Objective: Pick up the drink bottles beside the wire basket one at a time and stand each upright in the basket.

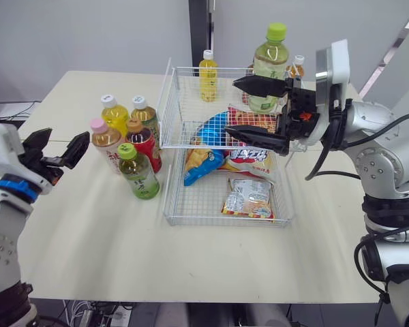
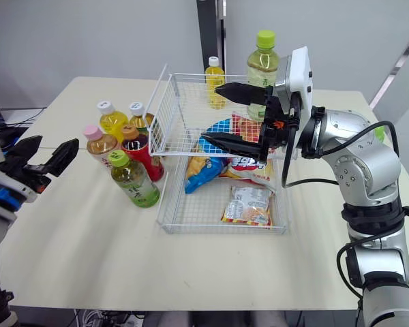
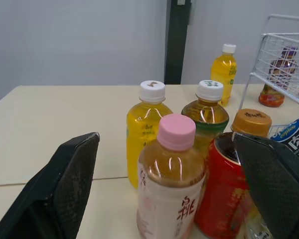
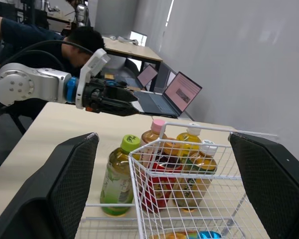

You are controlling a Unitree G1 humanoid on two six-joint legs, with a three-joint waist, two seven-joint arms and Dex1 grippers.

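One pale worktop carries everything, and bare surface is left along its near edge and its left side. On it, right of centre, a wire basket is set. Much of its floor is taken up by snack packets, though bare mesh is left at the near left corner. The right tool is held spread wide above the basket, grasping nothing. The left tool, likewise released and empty, is held level to the left of the bottles and apart from them.

Five drink bottles are stood in a close cluster just beside the basket's left wall, and none is yet inside. Among them, the pink-capped bottle faces the left tool, with the green-capped bottle nearest the front.

The step in hand is judged to be the approach for a first pick. The pink-capped bottle would be the likely target. The fingers would need to be passed either side of it without its neighbours being toppled. A lift over the raised left wall would then be called for, with the bare corner as landing room.
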